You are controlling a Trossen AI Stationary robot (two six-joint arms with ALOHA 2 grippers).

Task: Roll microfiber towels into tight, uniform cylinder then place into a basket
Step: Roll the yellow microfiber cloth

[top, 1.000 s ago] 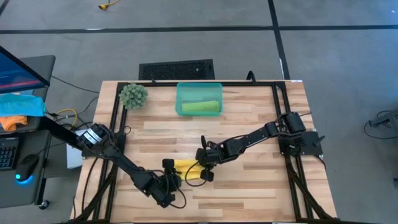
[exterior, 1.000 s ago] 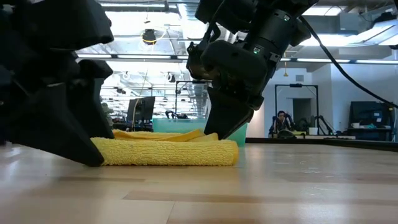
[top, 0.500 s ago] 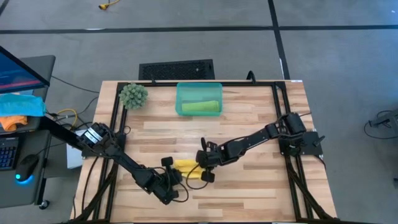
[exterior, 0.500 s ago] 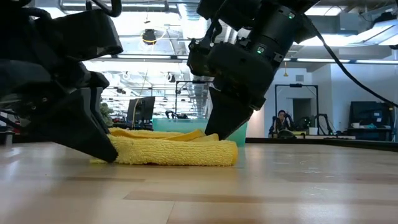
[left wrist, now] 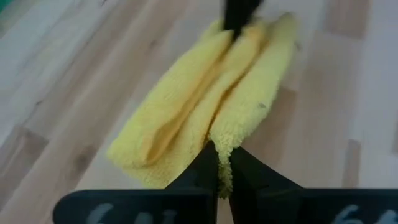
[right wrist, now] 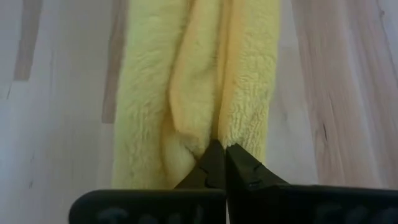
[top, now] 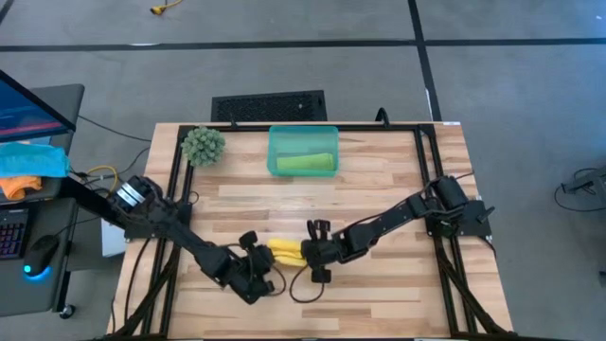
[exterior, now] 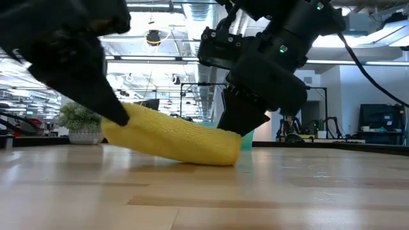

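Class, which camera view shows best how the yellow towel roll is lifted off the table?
The low view: the yellow towel roll hangs slanted, its left end raised and its right end near the table. The high view shows only a short yellow strip between the left pincer and right pincer. Each wrist view shows a shut pincer on one end.

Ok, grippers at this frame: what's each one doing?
Left gripper: shut on one end of the rolled yellow towel, lifting it off the table.
Right gripper: shut on the other end of the same towel.
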